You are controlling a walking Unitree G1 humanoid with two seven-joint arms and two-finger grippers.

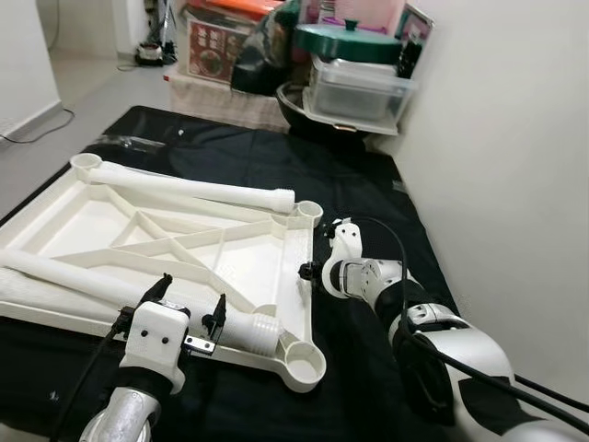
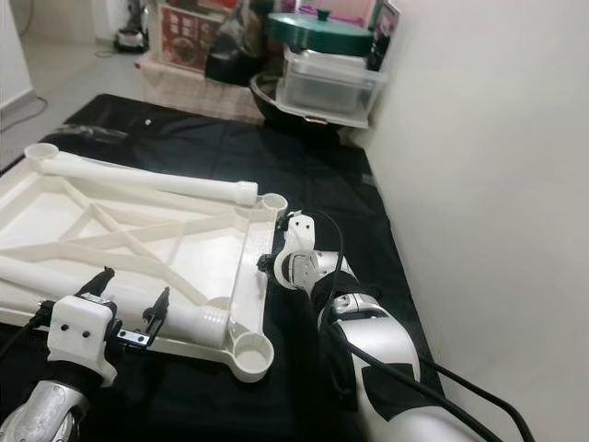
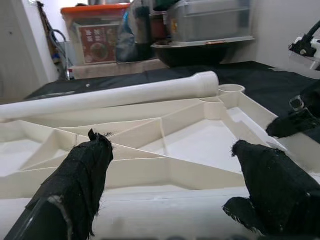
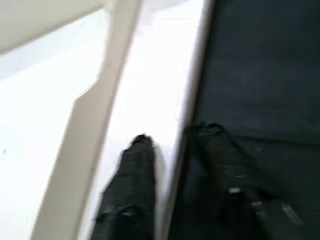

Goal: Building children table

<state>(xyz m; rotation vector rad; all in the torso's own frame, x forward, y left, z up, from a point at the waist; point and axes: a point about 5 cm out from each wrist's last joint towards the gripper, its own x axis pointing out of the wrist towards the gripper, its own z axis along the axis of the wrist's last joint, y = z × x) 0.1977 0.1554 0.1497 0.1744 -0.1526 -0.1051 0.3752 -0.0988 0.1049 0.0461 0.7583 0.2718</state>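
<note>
A white plastic table top [image 1: 230, 267] lies upside down on a black cloth [image 1: 368, 193], its ribs up and round leg sockets [image 1: 306, 367] at the corners. One white leg [image 1: 193, 187] rests along its far edge. A second leg [image 1: 83, 276] lies across the near part, its threaded end [image 1: 262, 333] towards the near right socket. My left gripper [image 1: 193, 293] is open, with both fingers above this leg. My right gripper [image 1: 308, 272] is shut on the table top's right rim [image 4: 192, 90], one finger [image 4: 135, 170] inside and one outside.
A white wall [image 1: 497, 138] runs close along the right side. At the back stand a clear bin [image 1: 359, 87], a green-lidded pot [image 1: 348, 39] and an orange-lidded box [image 1: 216, 41]. Grey floor with a cable [image 1: 37, 129] lies to the left.
</note>
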